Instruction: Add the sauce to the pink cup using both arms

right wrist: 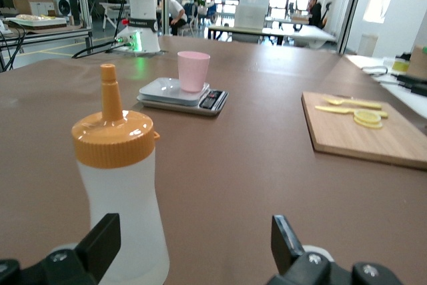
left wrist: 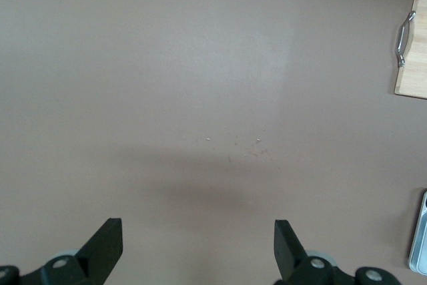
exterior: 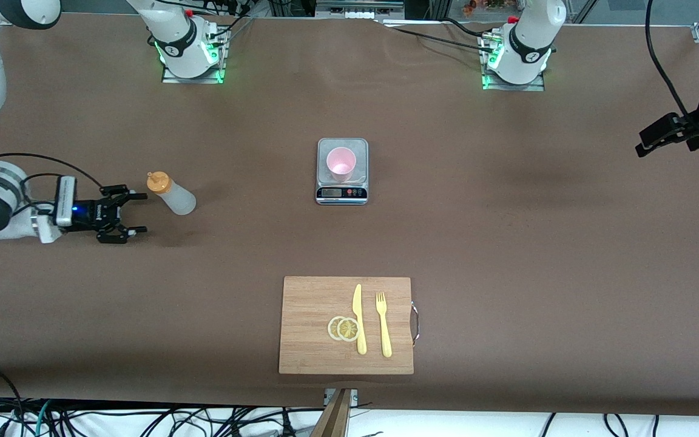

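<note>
Two sets of jaws spread wide and holding nothing: right gripper (exterior: pixel 134 212) low on the counter (exterior: pixel 507 243) just beside the upright sauce bottle (exterior: pixel 170 193), level but not centred on it, well apart from the pink cup (exterior: pixel 341 162) upright on the scale (exterior: pixel 341 193); left gripper (left wrist: pixel 198 248) waiting over bare counter.

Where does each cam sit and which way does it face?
Front: high across the table, facing both arm bases; shows the open right tool beside the clear plastic sauce bottle with orange cap, the left tool at the frame edge.
Left wrist: looks straight down at brown tabletop past its open fingers.
Right wrist: low, level, facing the bottle with the pink plastic cup on the grey kitchen scale.
Shared: the bamboo cutting board.
</note>
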